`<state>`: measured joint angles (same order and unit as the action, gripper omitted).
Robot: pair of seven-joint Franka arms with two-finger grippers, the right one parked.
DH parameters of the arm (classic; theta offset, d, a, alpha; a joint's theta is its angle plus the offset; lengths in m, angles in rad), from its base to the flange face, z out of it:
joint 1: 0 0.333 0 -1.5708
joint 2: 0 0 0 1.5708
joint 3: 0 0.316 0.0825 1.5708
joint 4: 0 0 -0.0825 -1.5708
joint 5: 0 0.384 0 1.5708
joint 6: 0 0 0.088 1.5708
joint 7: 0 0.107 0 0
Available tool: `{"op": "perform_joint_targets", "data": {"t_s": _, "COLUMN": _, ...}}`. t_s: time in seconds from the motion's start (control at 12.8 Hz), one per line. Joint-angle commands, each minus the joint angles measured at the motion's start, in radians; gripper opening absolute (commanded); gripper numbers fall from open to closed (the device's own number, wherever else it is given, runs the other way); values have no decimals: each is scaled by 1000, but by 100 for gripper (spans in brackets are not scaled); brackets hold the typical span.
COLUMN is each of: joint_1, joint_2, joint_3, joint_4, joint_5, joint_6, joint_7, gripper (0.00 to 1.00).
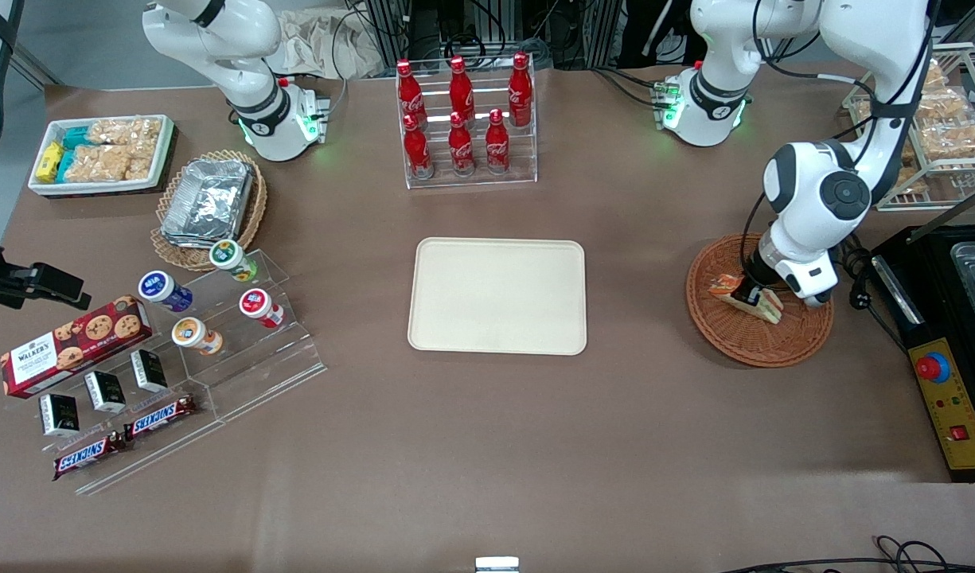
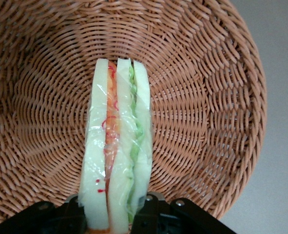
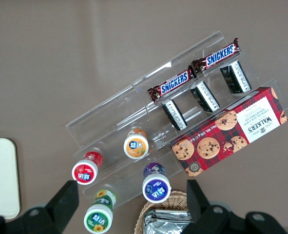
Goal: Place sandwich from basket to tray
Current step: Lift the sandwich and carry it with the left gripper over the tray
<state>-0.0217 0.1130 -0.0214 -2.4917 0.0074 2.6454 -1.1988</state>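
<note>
So the left arm's gripper [image 1: 748,298] is down inside the basket [image 1: 774,346], pinching the sandwich [image 1: 762,305] from both sides; in the wrist view you can see the sandwich [image 2: 117,151] standing on edge with its white bread, orange-red and green layers facing the camera, and the black fingers [image 2: 148,214] hugging its flanks. The basket [image 2: 212,97] weave fills nearly everything around it there. From the front, the sandwich sits roughly in the middle of the basket, maybe a touch toward 10 o'clock of its centre, and I can't tell whether it's still resting on the weave or just off it. The tray [image 1: 499,296] lies flat in the middle of the worktop [image 1: 487,446], at about 9 o'clock from the basket and well apart from it. At 12 o'clock from the tray there's a clear rack of red cola bottles [image 1: 463,111]. Way over toward the parked arm's end sits a stepped acrylic stand with yogurt cups [image 1: 208,306], Snickers bars [image 1: 161,415] and a Walkers cookie box [image 1: 73,344].
</note>
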Motion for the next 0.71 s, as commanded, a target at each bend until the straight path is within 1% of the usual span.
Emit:
{"op": "perform_joint_targets", "data": {"t_s": 0.0, "joint_1": -1, "joint_2": -59, "joint_3": -9, "joint_4": 13, "joint_5": 29, "joint_6": -45, "joint_7": -7, "gripper": 0}}
{"op": "perform_joint_targets", "data": {"t_s": 0.16, "joint_1": -1, "joint_2": -125, "joint_3": -41, "joint_4": 62, "joint_5": 113, "joint_6": -207, "joint_7": 7, "gripper": 0}}
{"op": "perform_joint_targets", "data": {"t_s": 0.24, "joint_1": -1, "joint_2": -165, "joint_3": -67, "joint_4": 89, "joint_5": 133, "joint_6": -282, "joint_7": 27, "gripper": 0}}
{"op": "perform_joint_targets", "data": {"t_s": 0.31, "joint_1": 0, "joint_2": -191, "joint_3": -78, "joint_4": 132, "joint_5": 134, "joint_6": -353, "joint_7": 57, "gripper": 0}}
{"op": "perform_joint_targets", "data": {"t_s": 0.39, "joint_1": 0, "joint_2": -205, "joint_3": -90, "joint_4": 207, "joint_5": 131, "joint_6": -461, "joint_7": 95, "gripper": 0}}
{"op": "perform_joint_targets", "data": {"t_s": 0.47, "joint_1": 0, "joint_2": -199, "joint_3": -97, "joint_4": 328, "joint_5": 114, "joint_6": -628, "joint_7": 138, "gripper": 0}}
{"op": "perform_joint_targets", "data": {"t_s": 0.55, "joint_1": -1, "joint_2": -185, "joint_3": -113, "joint_4": 449, "joint_5": 93, "joint_6": -777, "joint_7": 192, "gripper": 0}}
{"op": "perform_joint_targets", "data": {"t_s": 0.63, "joint_1": -1, "joint_2": -180, "joint_3": -136, "joint_4": 540, "joint_5": 39, "joint_6": -879, "joint_7": 244, "gripper": 0}}
